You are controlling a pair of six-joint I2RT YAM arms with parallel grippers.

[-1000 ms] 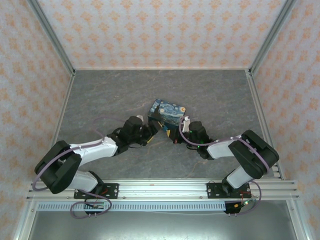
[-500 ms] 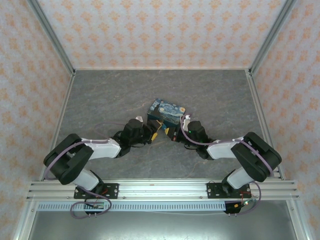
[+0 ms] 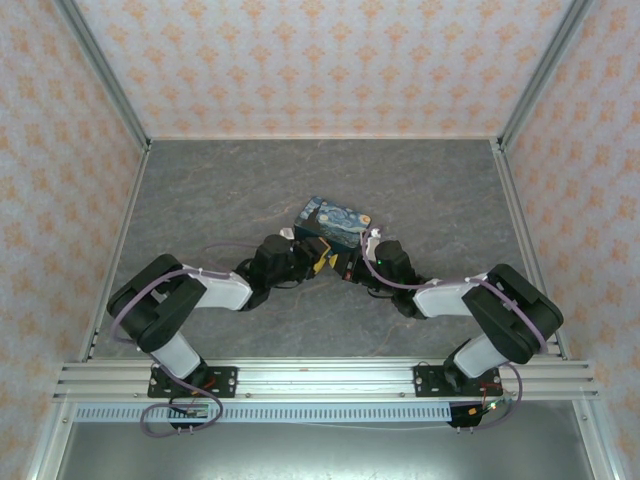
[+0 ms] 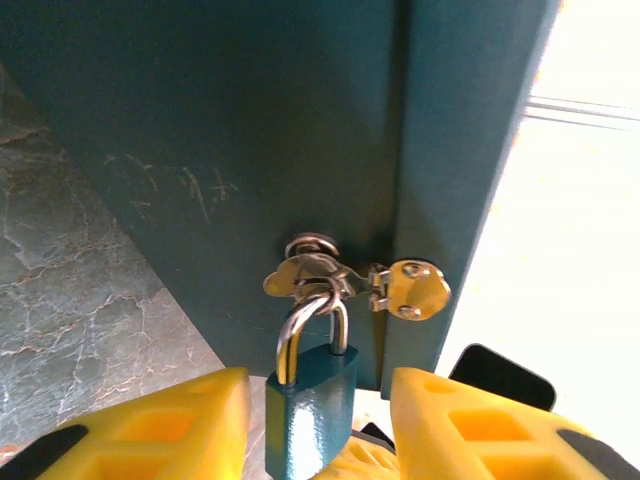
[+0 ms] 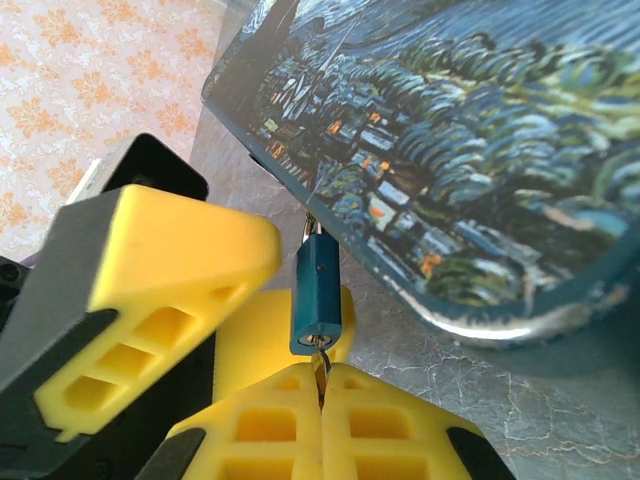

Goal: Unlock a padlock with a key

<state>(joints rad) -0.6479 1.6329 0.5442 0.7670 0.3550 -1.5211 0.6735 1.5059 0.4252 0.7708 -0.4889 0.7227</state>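
While left pincer (image 4: 320, 395) stands part-open astride padlock (image 5: 318, 290), not touching, clamp body squarely; right pincer (image 5: 322, 388), pinching key (image 5: 319, 361), then twists gently.

left claw (image 3: 318, 262) advanced, narrowing around the padlock (image 4: 312, 398).

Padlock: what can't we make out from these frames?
- Left wrist: padlock base and keyhole are cut off by the bottom edge.
- Right wrist: key is mostly buried between the shut right claw fingers, so whether it is seated can't be told. The shackle top is hidden behind the tin edge.
- Top external: padlock too small to resolve.
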